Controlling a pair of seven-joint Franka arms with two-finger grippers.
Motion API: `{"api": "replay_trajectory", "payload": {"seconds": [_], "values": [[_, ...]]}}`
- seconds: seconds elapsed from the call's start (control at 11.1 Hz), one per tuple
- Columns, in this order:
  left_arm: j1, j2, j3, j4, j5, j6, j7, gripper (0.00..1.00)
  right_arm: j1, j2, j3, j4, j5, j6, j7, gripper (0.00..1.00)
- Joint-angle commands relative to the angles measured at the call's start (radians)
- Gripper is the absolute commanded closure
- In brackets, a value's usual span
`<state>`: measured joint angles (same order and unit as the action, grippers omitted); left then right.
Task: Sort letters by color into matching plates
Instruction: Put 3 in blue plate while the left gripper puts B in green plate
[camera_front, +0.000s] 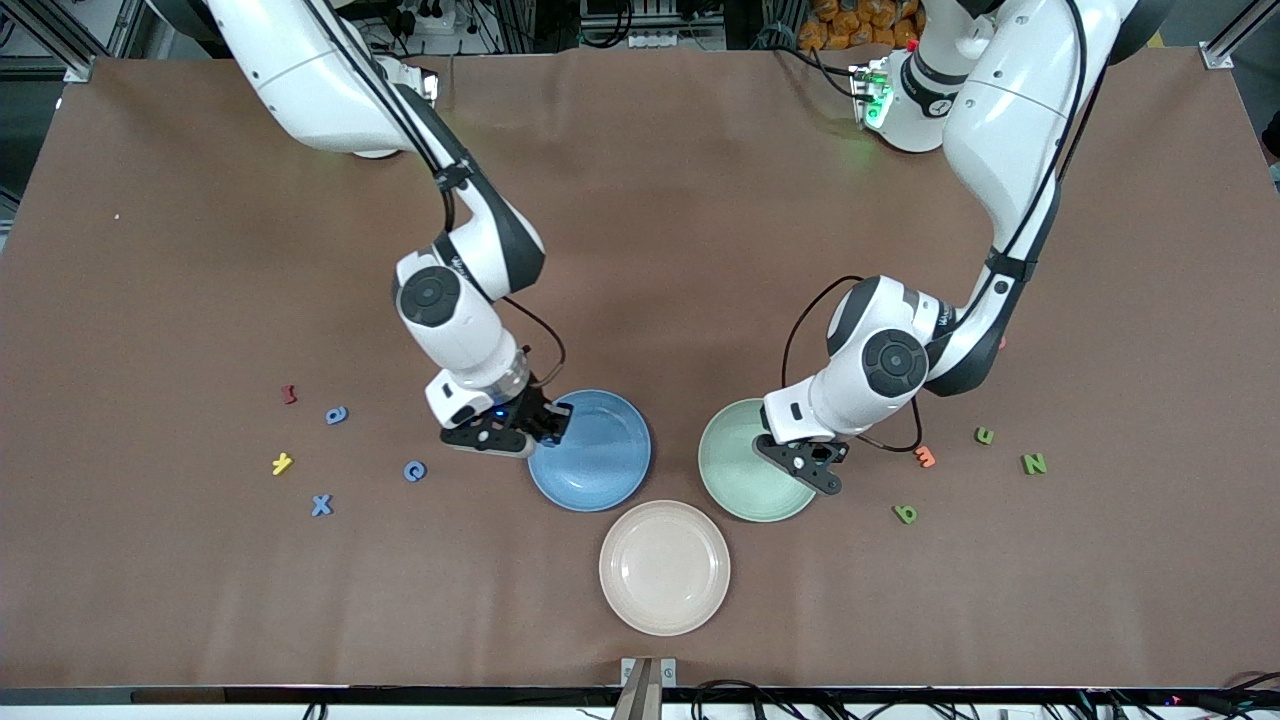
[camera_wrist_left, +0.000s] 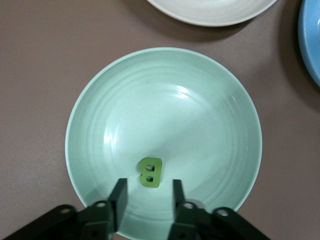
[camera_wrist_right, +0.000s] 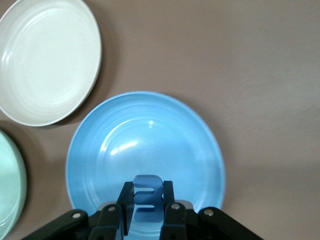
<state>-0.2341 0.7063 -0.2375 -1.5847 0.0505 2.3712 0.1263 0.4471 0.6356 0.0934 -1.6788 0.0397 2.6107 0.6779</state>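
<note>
The left end effector (camera_wrist_left: 147, 192) hangs low over the green plate (camera_wrist_left: 90, 125), fingers parted, with a green B (camera_wrist_left: 150, 172) lying loose on the plate floor between the tips. It grips nothing. The right end effector (camera_wrist_right: 148, 205) is over the blue plate (camera_wrist_right: 200, 150), at the rim toward the right arm's end of the table, clenched on a blue letter (camera_wrist_right: 147, 197) held upright between its fingers.

To do this step well, I would carry the blue letter a little further toward the plate's middle and lower it before letting go, so it does not bounce off the shallow rim. The left arm should lift straight up so a finger does not drag the B.

The letters are small, chunky, matte pieces, far smaller than a plate. Still on the table, taking the cream plate (camera_front: 664, 566) as landmark: three blue ones (camera_front: 415, 470) lie toward the right arm's end, well apart from it; three green ones (camera_front: 905, 514) lie toward the left arm's end. Red, yellow and orange letters sit among them and should stay.
</note>
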Motion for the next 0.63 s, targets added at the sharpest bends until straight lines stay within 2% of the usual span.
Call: {"api": "replay_trajectory", "payload": {"seconds": [0.0, 0.18, 0.36, 0.54], "values": [[-0.013, 0.009, 0.044, 0.031, -0.017, -0.006, 0.009, 0.00, 0.038, 0.061, -0.001, 0.076, 0.011, -0.003, 0.109, 0.01], [-0.004, 0.002, 0.075, 0.035, -0.017, -0.006, 0.038, 0.00, 0.032, 0.061, -0.003, 0.076, 0.000, -0.006, 0.131, 0.00], [0.004, 0.001, 0.145, 0.035, -0.032, -0.006, 0.215, 0.00, 0.010, 0.052, -0.009, 0.064, -0.011, -0.018, 0.057, 0.00], [0.006, 0.002, 0.205, 0.035, -0.082, -0.006, 0.364, 0.00, -0.057, 0.027, -0.014, 0.002, -0.012, -0.021, -0.041, 0.00]]}}
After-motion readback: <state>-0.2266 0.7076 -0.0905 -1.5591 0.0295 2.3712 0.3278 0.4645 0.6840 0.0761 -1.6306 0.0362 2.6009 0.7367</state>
